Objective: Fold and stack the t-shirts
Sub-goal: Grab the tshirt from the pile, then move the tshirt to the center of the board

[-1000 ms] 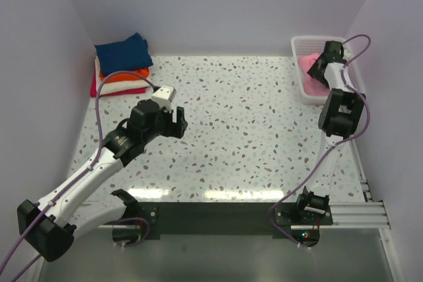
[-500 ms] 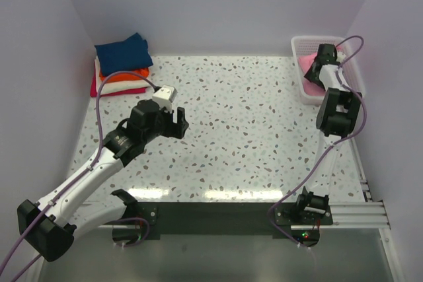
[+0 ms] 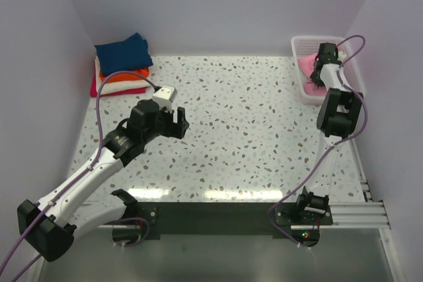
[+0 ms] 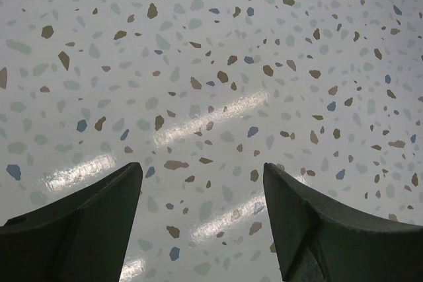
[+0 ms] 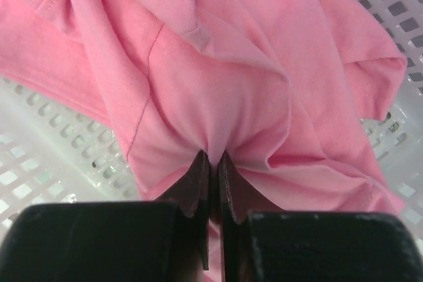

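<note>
right gripper is pressed together on a pinch of the light pink t-shirt, and the cloth gathers into creases that run to its fingertips. the shirt lies crumpled in the white mesh basket, which sits at the far right corner of the speckled surface, close to the back wall. the right arm reaches up and over the basket's near side. left gripper hangs over the left middle of the surface with its jaws wide apart, the speckled top showing between them. at the far left corner a stack of folded t-shirts sits well apart from both grippers: navy blue on top, orange under it, a cream-white edge showing at the left side, and red at the bottom
</note>
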Robot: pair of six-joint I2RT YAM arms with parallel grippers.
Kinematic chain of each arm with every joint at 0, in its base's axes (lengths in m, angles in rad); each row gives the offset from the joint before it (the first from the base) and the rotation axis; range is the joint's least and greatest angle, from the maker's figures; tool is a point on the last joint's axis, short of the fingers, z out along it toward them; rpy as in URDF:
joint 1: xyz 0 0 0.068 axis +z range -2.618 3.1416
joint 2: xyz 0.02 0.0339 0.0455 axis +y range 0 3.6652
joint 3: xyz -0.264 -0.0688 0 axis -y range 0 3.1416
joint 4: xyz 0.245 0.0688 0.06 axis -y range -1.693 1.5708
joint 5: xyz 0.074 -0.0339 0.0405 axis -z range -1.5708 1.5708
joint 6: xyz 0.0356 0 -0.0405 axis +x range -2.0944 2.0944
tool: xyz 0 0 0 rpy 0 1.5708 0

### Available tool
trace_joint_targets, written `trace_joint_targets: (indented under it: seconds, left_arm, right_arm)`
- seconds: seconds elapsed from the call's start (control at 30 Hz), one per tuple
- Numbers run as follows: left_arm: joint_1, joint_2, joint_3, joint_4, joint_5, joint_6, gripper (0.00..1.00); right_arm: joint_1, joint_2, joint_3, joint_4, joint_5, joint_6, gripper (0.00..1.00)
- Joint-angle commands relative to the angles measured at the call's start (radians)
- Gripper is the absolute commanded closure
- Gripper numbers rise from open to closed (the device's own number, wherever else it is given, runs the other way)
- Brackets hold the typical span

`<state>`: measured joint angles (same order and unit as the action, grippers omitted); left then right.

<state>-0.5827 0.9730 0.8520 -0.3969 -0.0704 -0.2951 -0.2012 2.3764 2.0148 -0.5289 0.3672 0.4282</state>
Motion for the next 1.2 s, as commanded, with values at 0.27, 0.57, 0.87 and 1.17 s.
trace_joint_targets:
  seconds: [0.27,0.57,0.87,1.17]
  left_arm:
    - [0.004,-0.019,-0.01,0.053,0.015,0.004,0.22]
    - [0.014,-0.02,-0.008,0.052,0.011,0.004,0.22]
    - [0.027,-0.033,-0.008,0.041,-0.057,0.001,0.22]
    - [0.058,-0.076,-0.005,0.007,-0.11,-0.058,0.21]
  right_arm:
    - [0.005,-0.281,0.07,-0.006,-0.025,0.026,1.0]
    - [0.052,-0.474,0.11,0.053,-0.062,-0.008,1.0]
    - [0.254,-0.61,0.363,0.007,-0.123,-0.143,1.0]
    - [0.509,-0.928,-0.008,0.114,-0.249,-0.073,1.0]
